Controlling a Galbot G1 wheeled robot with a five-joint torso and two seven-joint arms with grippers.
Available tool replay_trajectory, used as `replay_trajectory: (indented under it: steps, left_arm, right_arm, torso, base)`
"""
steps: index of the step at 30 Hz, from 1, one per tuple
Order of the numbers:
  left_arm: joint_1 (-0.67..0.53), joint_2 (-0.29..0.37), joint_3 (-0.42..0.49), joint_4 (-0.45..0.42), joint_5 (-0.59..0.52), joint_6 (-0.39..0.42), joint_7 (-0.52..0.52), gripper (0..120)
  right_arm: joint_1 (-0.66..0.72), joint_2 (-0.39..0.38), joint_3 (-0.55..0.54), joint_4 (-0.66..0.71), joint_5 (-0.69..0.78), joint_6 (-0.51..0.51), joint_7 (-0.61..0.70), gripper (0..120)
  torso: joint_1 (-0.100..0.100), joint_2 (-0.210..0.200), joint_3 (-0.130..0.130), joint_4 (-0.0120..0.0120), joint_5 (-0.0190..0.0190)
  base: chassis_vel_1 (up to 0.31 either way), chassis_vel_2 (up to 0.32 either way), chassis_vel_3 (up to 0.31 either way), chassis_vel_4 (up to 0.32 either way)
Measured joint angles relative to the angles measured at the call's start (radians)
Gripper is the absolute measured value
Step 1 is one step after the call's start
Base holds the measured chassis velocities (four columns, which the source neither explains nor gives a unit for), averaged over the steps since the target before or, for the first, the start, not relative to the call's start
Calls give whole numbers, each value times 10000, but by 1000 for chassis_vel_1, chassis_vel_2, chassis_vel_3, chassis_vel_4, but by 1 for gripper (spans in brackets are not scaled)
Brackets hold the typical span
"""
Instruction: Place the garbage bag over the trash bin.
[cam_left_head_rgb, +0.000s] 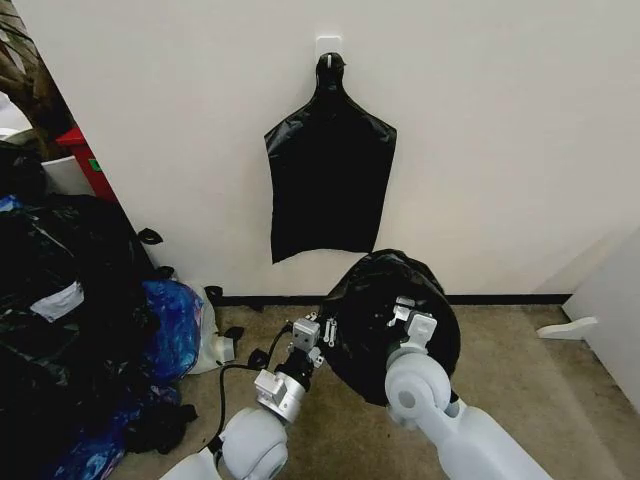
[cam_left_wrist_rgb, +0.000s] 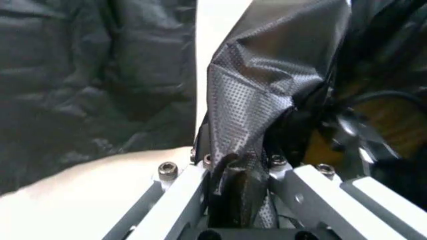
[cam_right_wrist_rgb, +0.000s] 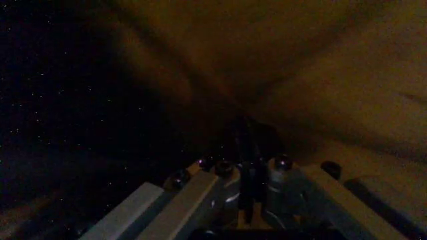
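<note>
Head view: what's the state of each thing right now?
garbage bag: draped over something round on the floor, pinched at its left side, with the right tool inside it.
left tool: shut on bag film.
right tool: shut on bag film.
hanging bags: flat, on the wall hook.

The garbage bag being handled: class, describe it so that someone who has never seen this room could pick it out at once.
Start at the white wall, where flat black bags hang from a hook. Just below them, at floor level, the garbage bag, thin glossy crinkly black plastic, is stretched into a rounded dome held by the left gripper, with the right gripper inside it. Unlike the heap of stuffed black bags on the left, its edge is clamped in the left gripper's jaws.
</note>
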Motion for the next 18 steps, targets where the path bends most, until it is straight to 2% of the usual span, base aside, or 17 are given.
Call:
replay_trajectory:
  steps: [7,18]
  left_arm:
    - [16,175,356,16,377,-228,377,3]
    - [-89,275,725,-135,227,-199,360,3]
  right_arm:
    - [-106,-99,278,4,28,31,79,0]
    - [-452,-135,710,-26,-88,34,-37,0]
  torso:
    - [0,0,0,-1,0]
    - [-2,0,0,-1,0]
  base:
    - [0,0,0,0]
    - [0,0,0,0]
